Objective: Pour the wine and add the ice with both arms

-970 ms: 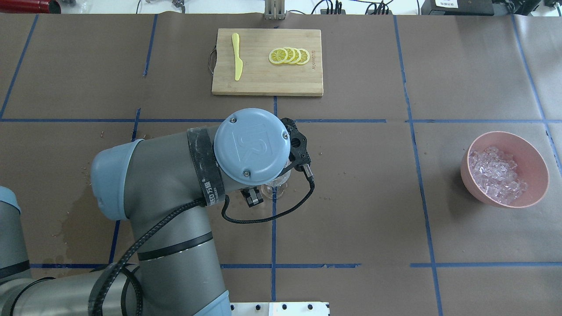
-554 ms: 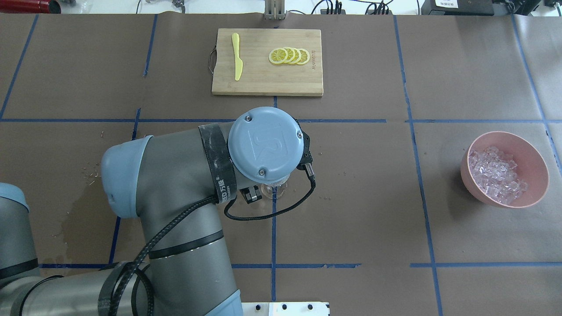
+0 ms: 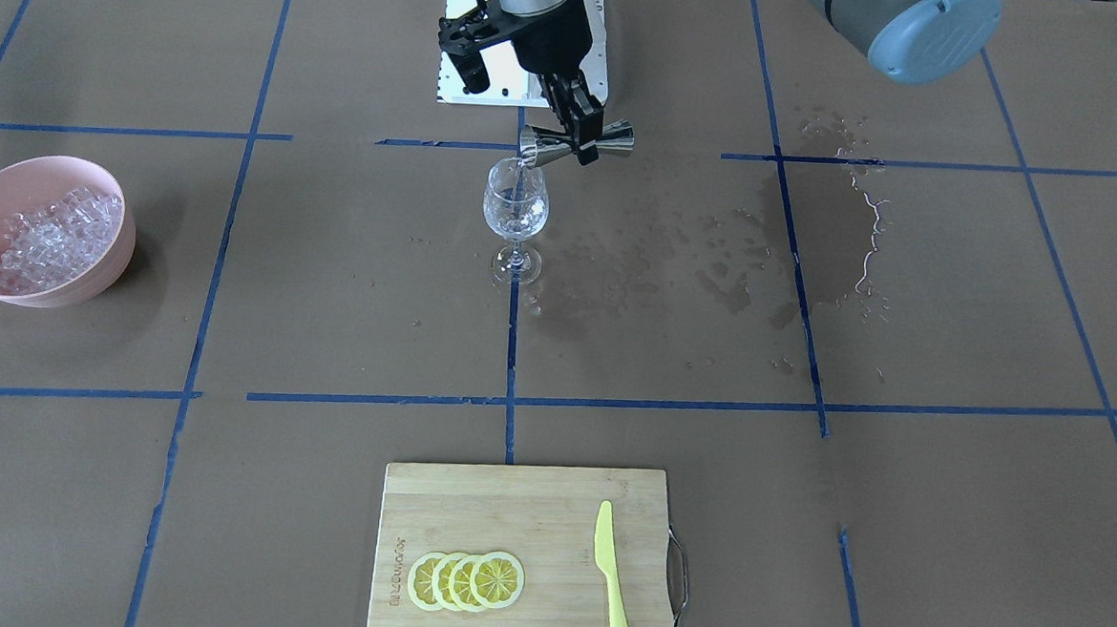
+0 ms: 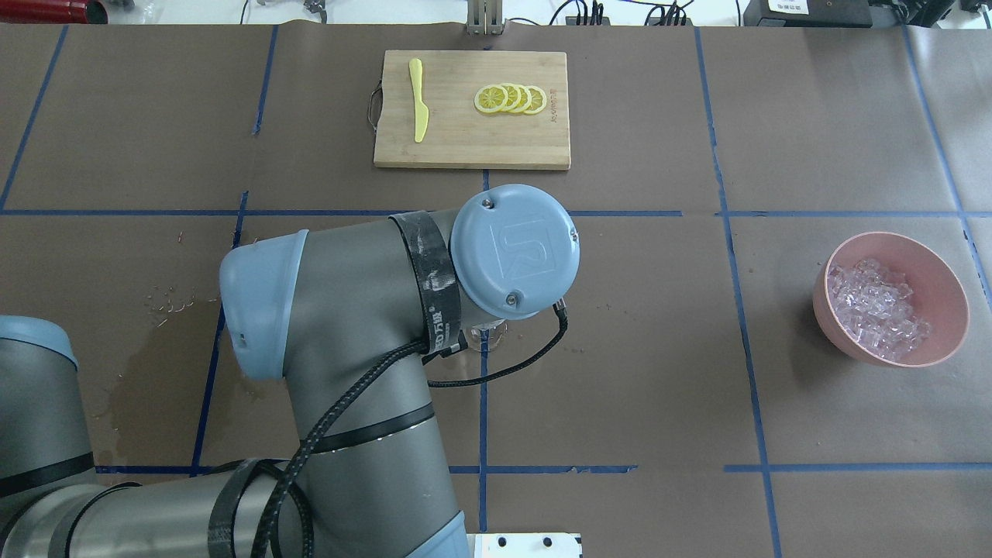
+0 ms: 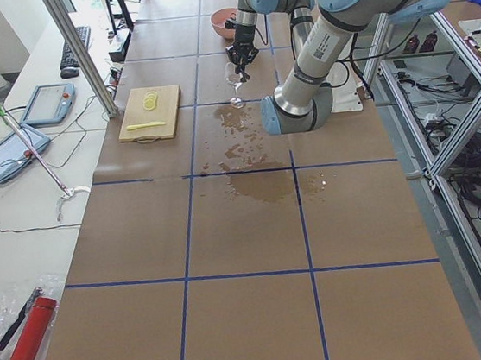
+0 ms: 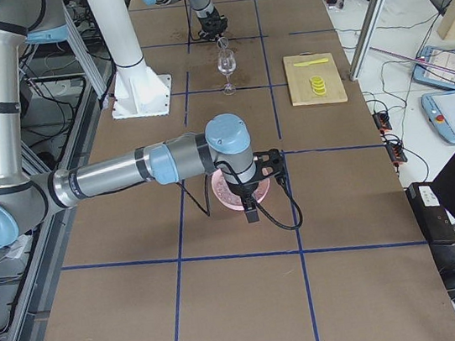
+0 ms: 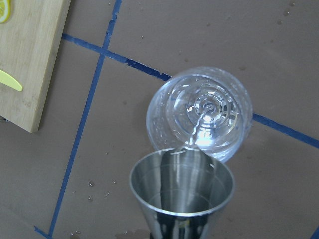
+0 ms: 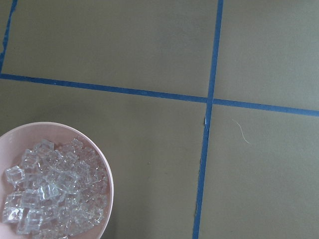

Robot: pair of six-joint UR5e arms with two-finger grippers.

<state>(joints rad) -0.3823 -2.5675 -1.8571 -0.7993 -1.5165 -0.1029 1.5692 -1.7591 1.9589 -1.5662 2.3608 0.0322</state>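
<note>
My left gripper [image 3: 582, 138] is shut on a steel jigger [image 3: 615, 138] and holds it tipped on its side just above a clear wine glass [image 3: 515, 206]. In the left wrist view a thin clear stream runs from the jigger [image 7: 182, 191] into the glass [image 7: 199, 112]. In the overhead view my left wrist hides the gripper and most of the glass [image 4: 487, 332]. The ice [image 4: 876, 302] fills a pink bowl [image 4: 942, 267] at the right; both show in the right wrist view, the ice [image 8: 50, 194] in the bowl [image 8: 45, 132]. My right gripper [image 6: 250, 211] hangs near the bowl; I cannot tell if it is open.
A bamboo cutting board [image 4: 465, 143] at the far middle carries lemon slices [image 4: 510, 98] and a yellow knife [image 4: 419, 101]. Wet patches [image 3: 811, 231] darken the brown paper on my left side. The white pedestal base [image 3: 457, 69] stands on the near side of the glass.
My left wrist has swung to the right and still covers the glass in the overhead view. The gripper finger seen beside the glass before is now hidden.
</note>
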